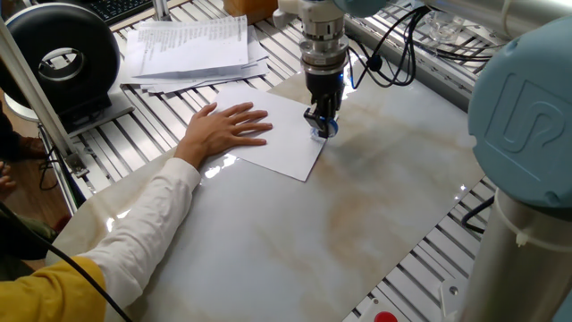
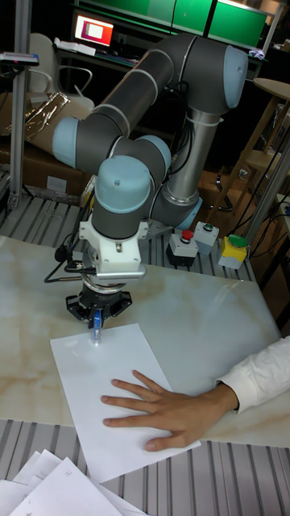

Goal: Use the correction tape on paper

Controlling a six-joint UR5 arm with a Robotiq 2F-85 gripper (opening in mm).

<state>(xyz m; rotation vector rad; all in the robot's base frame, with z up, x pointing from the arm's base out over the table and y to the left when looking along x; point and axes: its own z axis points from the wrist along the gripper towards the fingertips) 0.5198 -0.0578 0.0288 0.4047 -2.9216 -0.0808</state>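
A plain white sheet of paper (image 1: 286, 139) (image 2: 121, 379) lies on the marble tabletop, held flat by a person's hand (image 1: 223, 130) (image 2: 157, 411). My gripper (image 1: 322, 123) (image 2: 97, 326) points straight down over the sheet's far right edge. It is shut on the small blue correction tape (image 1: 325, 129) (image 2: 97, 330), whose tip touches the paper near that edge. Most of the dispenser is hidden between the fingers.
A stack of printed papers (image 1: 192, 45) lies at the back left beside a black round device (image 1: 63, 58). The person's sleeved arm (image 1: 134, 241) crosses the table's left front. Cables (image 1: 402, 54) hang behind the arm; button boxes (image 2: 201, 242) sit near the robot base.
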